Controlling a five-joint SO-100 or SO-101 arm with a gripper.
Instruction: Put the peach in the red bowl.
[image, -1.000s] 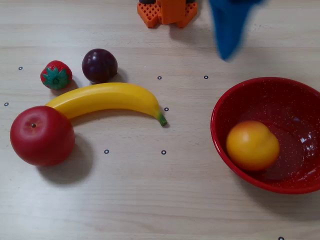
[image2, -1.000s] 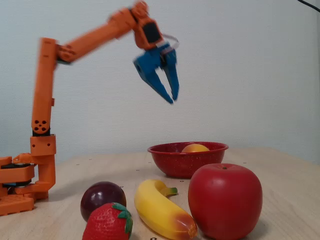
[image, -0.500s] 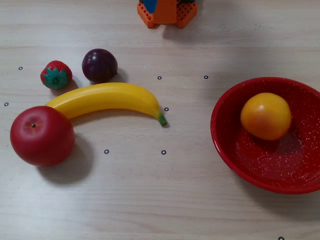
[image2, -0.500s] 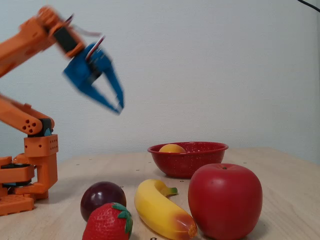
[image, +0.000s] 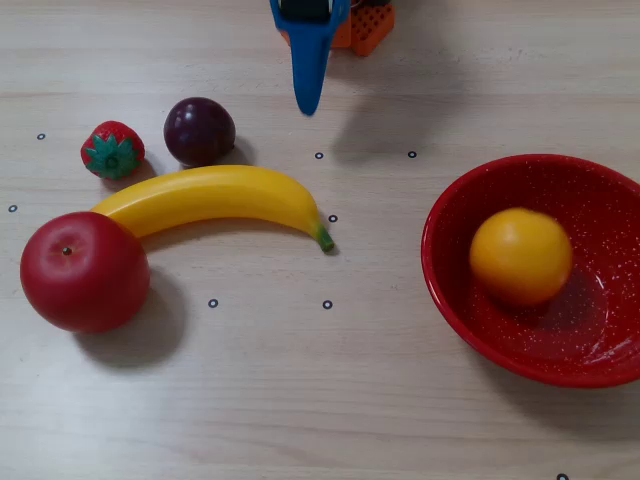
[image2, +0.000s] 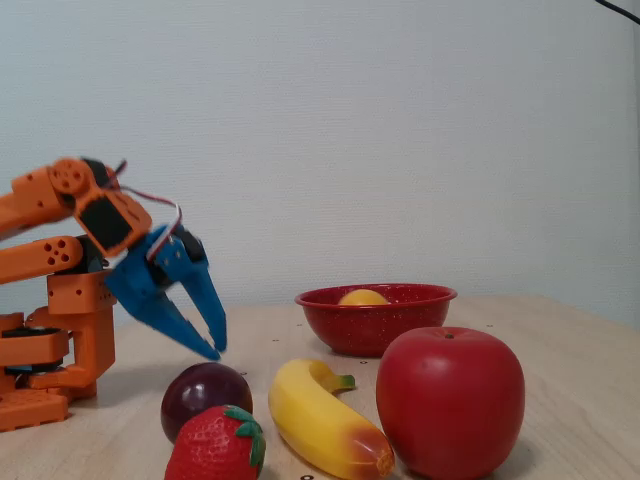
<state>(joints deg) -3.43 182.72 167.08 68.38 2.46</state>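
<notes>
1. Overhead view is showing the peach (image: 520, 255) sitting inside the red bowl (image: 450, 300), left of the bowl's centre and clear of the gripper.
2. The bowl is resting at the right edge of the tabletop (image: 300, 400), with its right rim running out of the picture.
3. The gripper (image: 309, 105) is hanging at the top edge of the tabletop, just in front of the orange arm base (image: 368, 24), well apart from the bowl.
4. In the fixed view, the gripper (image2: 216, 350) is pointing down and to the right, with its two blue fingers (image2: 205, 300) standing apart and nothing between them.
5. The gripper tips are hovering above the tabletop, near the plum (image2: 205, 398) but not touching it.
6. In the fixed view, only the top of the peach (image2: 362, 297) is showing above the rim of the bowl (image2: 375, 325).
7. The plum (image: 199, 130) is lying near the top left corner of the tabletop in the overhead view, with the strawberry (image: 112, 150) just beside it on the left.
8. The banana (image: 215, 198) is lying below the plum, curving from the apple (image: 84, 271) toward the middle of the tabletop.
9. The banana's left end is touching the apple, which is sitting close to the left edge.
10. Small black ring marks (image: 327, 304) are dotting the tabletop around the fruit.
</notes>
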